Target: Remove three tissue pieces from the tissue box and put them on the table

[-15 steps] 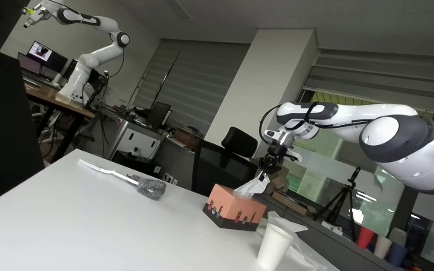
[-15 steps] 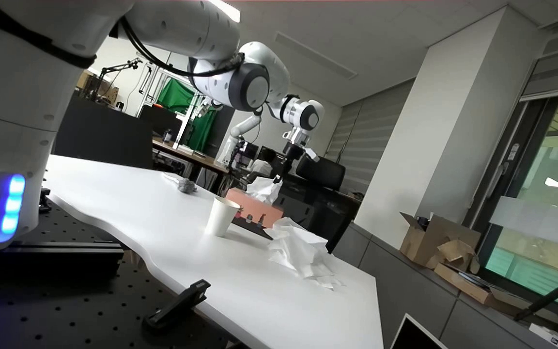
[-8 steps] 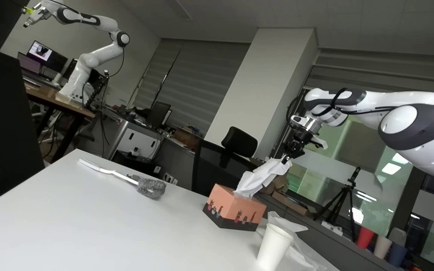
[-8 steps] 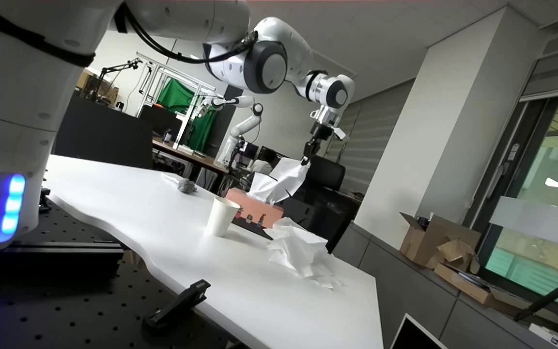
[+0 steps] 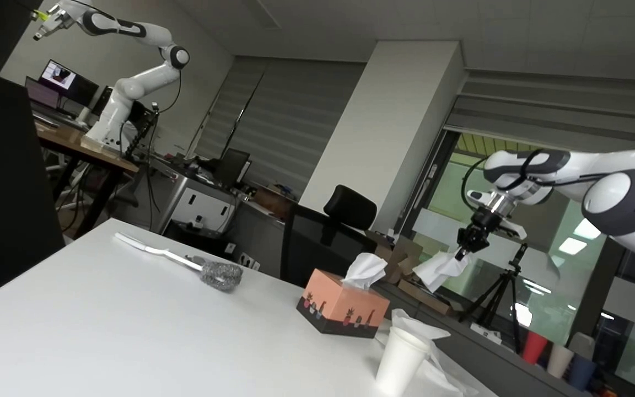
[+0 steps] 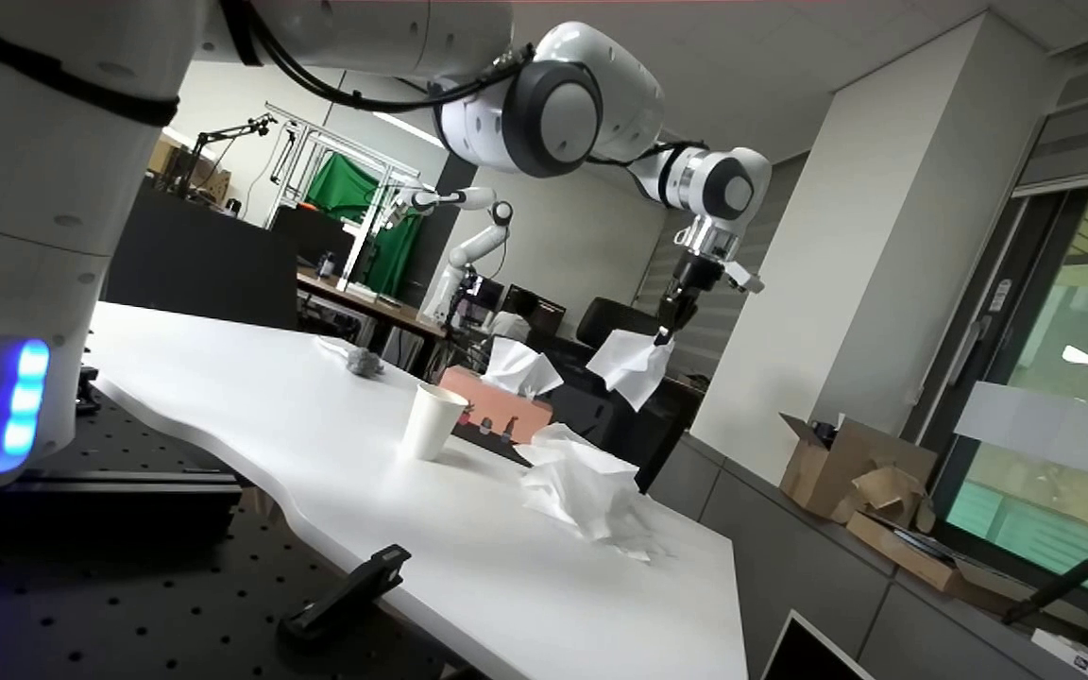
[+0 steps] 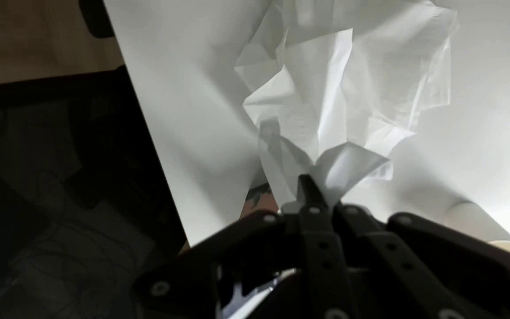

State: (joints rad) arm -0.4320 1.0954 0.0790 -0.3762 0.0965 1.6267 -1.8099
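The salmon-pink tissue box (image 5: 344, 306), dark-based and printed with potted plants, sits upright on the white surface (image 5: 185, 331). I see one tissue (image 5: 364, 271) poking from its top, a white sheet (image 6: 632, 365) hanging in the air apart from it, and crumpled tissues (image 6: 582, 484) heaped beside it.

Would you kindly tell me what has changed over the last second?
The claw has moved right in both exterior views, away from the tissue box, drawing its gripped tissue free; another tissue pokes out. Box, cup, brush and tissues on the table stayed put.
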